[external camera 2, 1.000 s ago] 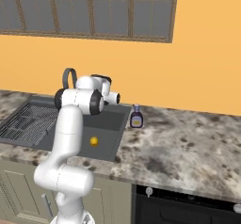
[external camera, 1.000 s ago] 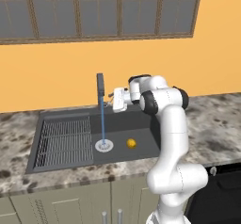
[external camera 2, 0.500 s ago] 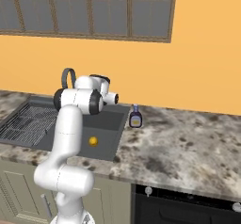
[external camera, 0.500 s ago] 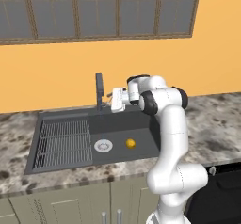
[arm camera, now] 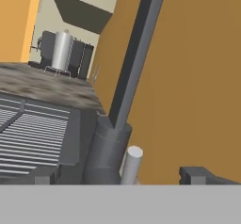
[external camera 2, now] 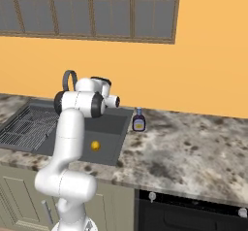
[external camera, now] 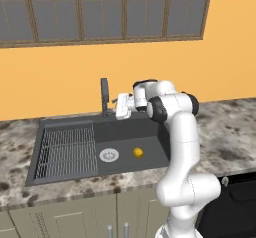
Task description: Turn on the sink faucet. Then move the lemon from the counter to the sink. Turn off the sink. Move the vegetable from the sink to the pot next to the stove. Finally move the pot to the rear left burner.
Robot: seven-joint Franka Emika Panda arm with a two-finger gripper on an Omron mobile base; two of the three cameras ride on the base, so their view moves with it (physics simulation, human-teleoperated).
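The dark sink faucet point(external camera: 104, 96) stands behind the sink point(external camera: 150, 132), and no water runs from it. My gripper point(external camera: 119, 110) is open, level with the faucet's base and just to its right. In the hand view the gripper point(arm camera: 121, 176) has its fingertips point(arm camera: 196, 174) spread to either side of the small lever point(arm camera: 132, 163) at the faucet's base point(arm camera: 109, 145), without touching it. The yellow lemon point(external camera: 138, 152) lies in the basin right of the silver drain point(external camera: 109, 155); the right base view shows the lemon point(external camera 2: 96, 145) too. The pot is out of view.
A ribbed rack point(external camera: 67, 149) fills the sink's left half. A small dark bottle point(external camera 2: 139, 120) stands on the speckled counter point(external camera 2: 193, 147) right of the sink. The stove's black front with knobs point(external camera 2: 193, 208) is at the lower right. The orange wall rises close behind the faucet.
A second ago a thin stream of water fell from the faucet onto the drain; it has stopped. The gripper has stayed open beside the faucet's base.
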